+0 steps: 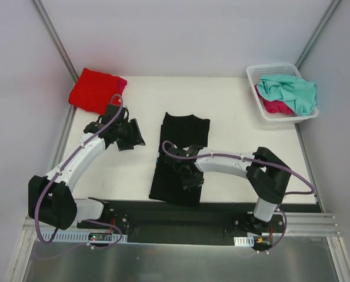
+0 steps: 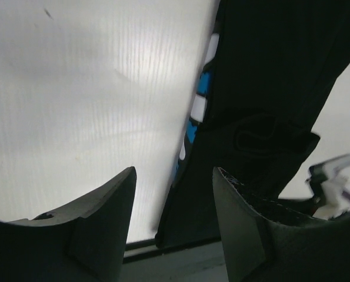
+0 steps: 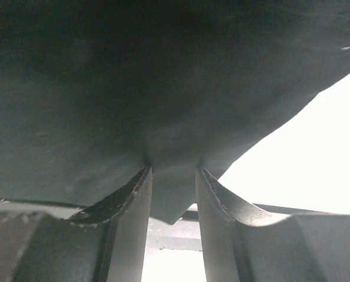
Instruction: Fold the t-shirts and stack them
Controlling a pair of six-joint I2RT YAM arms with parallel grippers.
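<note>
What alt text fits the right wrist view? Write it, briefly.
A black cloth t-shirt fills most of the frame, the two dark fingers of the right hand standing apart over it. Bright white tabletop shows at the right.

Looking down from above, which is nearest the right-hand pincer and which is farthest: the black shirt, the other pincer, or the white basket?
1. Black shirt: mid-table, directly under the right pincer, with no cloth gripped in its fingers.
2. Left pincer: off to the left, a little farther back.
3. White basket: far back right corner.
</note>
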